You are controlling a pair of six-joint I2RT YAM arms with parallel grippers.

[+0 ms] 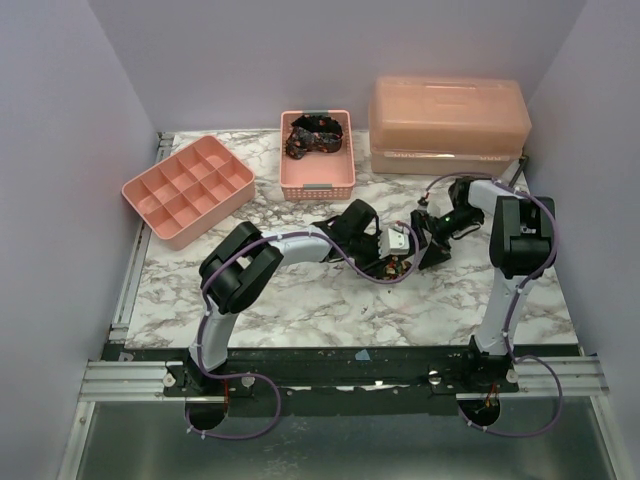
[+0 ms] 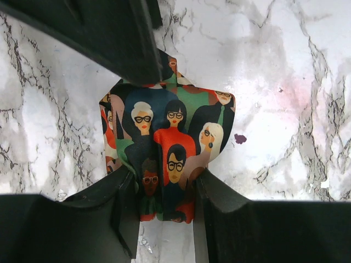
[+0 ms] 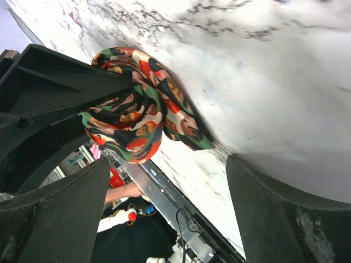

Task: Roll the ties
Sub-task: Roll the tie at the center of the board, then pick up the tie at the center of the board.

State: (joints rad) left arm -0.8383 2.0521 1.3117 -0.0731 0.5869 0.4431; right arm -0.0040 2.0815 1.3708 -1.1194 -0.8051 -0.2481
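Item: printed tie [image 2: 170,137], dark cloth figured with spectacled faces in red, green and orange, partly coiled, lying on the marble bench [image 2: 285,82] near its middle, between the two arms. Left end effector [image 2: 164,183]: narrowly parted, fingers [image 2: 219,213] pressed against either side of the tie's lower fold, gripping it; this shows best in the left wrist view. Right end effector [image 3: 167,164]: jaws spread wide, holding nothing, the coil lying just past its fingers. The right wrist view alone shows the coil's layered edge. Top view alone: second dark tie [image 1: 316,135] bundled in the pink basket [image 1: 317,187] at the rear, a divided pink tray [image 1: 187,190] to its left, and a lidded pink box [image 1: 448,125] to its right. In that view the arms largely hide the printed tie.
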